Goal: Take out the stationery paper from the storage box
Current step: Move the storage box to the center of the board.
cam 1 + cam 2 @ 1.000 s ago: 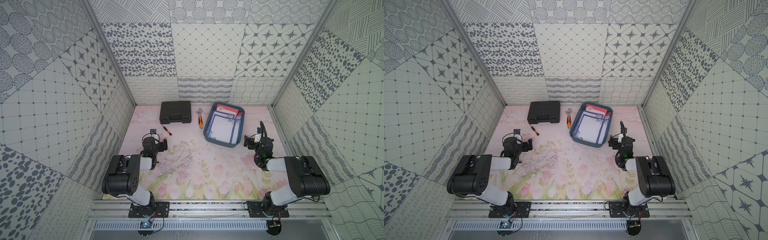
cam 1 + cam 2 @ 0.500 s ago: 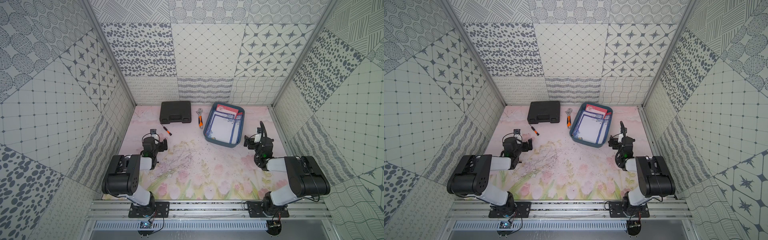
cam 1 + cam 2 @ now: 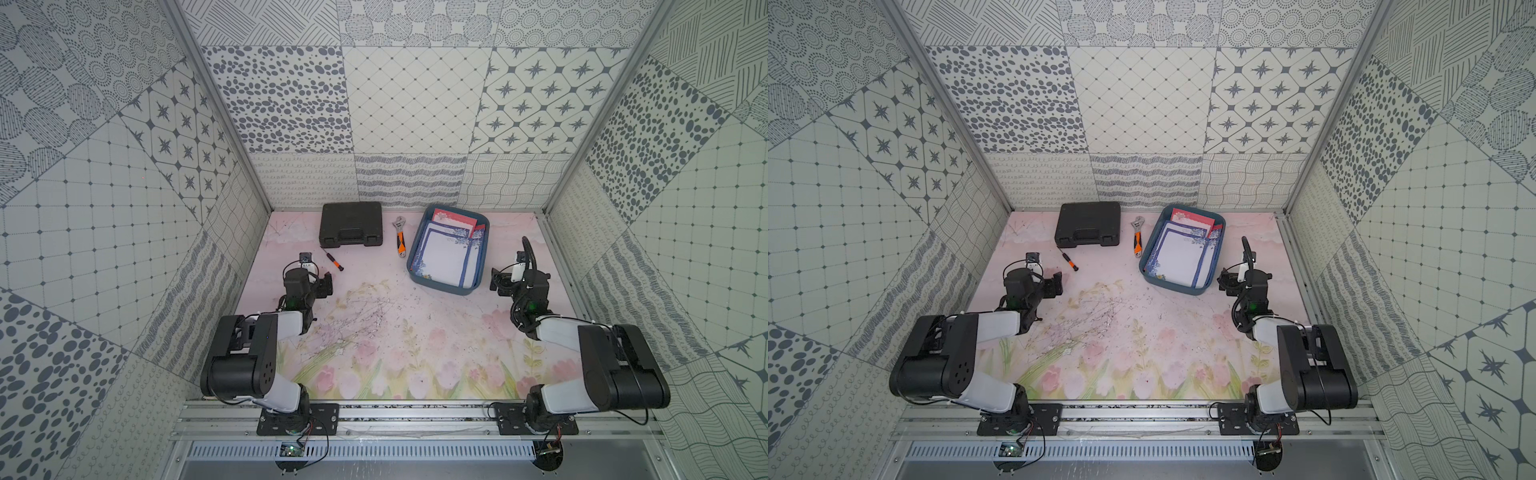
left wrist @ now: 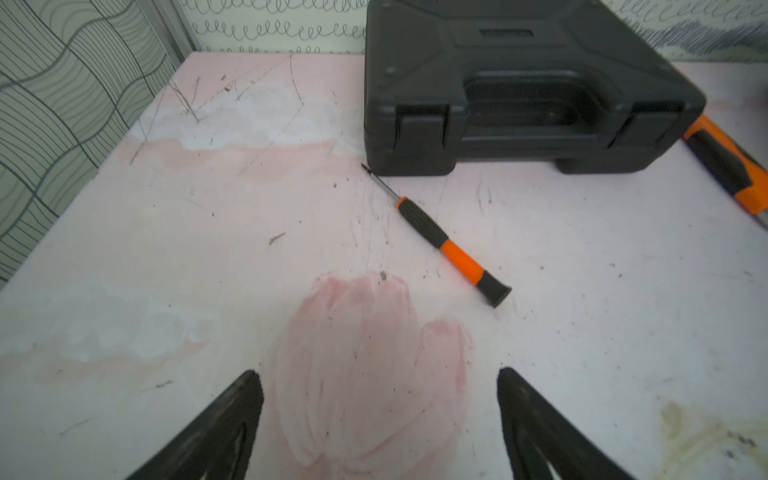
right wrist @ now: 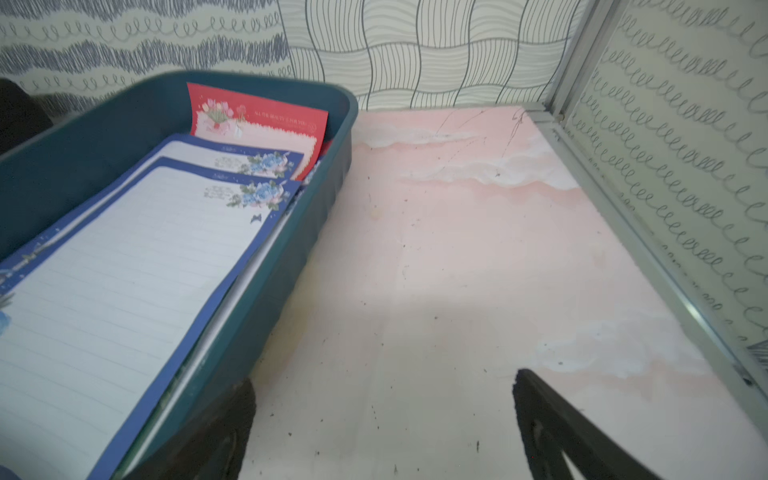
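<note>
While nothing has moved, stationery paper (image 3: 440, 262) fills the storage box (image 3: 446, 289), right of centre; left gripper (image 4: 377, 374), right gripper (image 5: 382, 378) spread, seemingly empty: extraction unstarted.

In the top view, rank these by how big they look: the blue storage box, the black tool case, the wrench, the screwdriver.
In a top view, largest to smallest:
1. storage box
2. black tool case
3. wrench
4. screwdriver
All lie toward the back of the table, so nearness hardly skews this.

Patterned grey-white walls (image 3: 415, 95) enclose a pink floral tabletop (image 3: 399, 332).
</note>
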Motion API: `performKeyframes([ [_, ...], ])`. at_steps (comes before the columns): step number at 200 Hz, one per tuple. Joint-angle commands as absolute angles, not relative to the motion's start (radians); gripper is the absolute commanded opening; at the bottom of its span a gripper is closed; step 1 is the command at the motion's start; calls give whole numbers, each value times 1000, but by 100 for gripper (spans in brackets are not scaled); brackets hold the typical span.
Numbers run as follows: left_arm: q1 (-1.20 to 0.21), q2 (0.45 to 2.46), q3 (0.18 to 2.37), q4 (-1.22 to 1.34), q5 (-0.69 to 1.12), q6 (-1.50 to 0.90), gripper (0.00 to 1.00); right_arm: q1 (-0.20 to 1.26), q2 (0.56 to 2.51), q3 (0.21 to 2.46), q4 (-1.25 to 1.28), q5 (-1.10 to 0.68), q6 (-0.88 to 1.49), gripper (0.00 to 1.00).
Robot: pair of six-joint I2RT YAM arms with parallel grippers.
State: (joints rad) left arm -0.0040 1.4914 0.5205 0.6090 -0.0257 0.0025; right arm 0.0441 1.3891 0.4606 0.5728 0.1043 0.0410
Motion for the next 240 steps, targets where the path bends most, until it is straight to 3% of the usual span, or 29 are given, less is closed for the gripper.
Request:
performKeyframes([
  [1, -24, 1398, 658, 263, -113, -28, 86, 43, 1295, 528, 433, 164, 93, 98],
  [48, -95, 1213, 640, 182, -128, -115, 80, 58, 1168, 693, 58, 63, 260, 98],
  [94, -127, 994, 733, -38, 46, -203, 72, 175, 1084, 852, -292, -53, 310, 92],
  [141, -141, 800, 809, -268, 191, -78, 67, 367, 1230, 1008, -510, -35, 330, 72],
  [194, -142, 690, 769, -348, 227, 15, 65, 413, 1537, 1251, -664, -39, 323, 38],
  [225, -142, 615, 705, -304, 183, 2, 65, 414, 1684, 1379, -742, -31, 303, 27],
  [240, -141, 591, 696, -288, 170, -4, 65, 413, 1733, 1417, -764, -48, 299, 27],
])
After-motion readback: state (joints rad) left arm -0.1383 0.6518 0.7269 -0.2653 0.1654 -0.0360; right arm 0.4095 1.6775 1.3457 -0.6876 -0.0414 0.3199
